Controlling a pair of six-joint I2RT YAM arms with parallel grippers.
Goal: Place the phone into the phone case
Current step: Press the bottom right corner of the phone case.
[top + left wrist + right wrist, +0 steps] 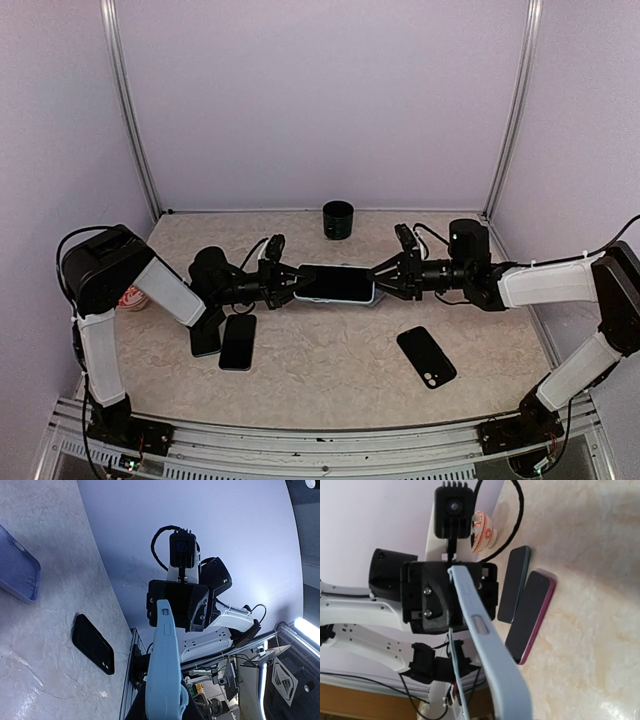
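A light blue phone case (335, 284) with a black phone screen showing inside it hangs level above the middle of the table. My left gripper (291, 283) is shut on its left end and my right gripper (383, 279) is closing on its right end. In the left wrist view the case (165, 665) runs edge-on from my left gripper (165, 706) to the right one. In the right wrist view the case (487, 640) runs edge-on from my right gripper (506, 711) to the left one. The fingertips are mostly hidden by the case.
On the table lie a black phone (427, 356) at the front right, a pink-edged phone (238, 341) and a dark phone (205, 338) at the left. A black cylinder (338, 219) stands at the back. A red-and-white cup (133, 298) sits far left. A lavender case (17, 570) lies below.
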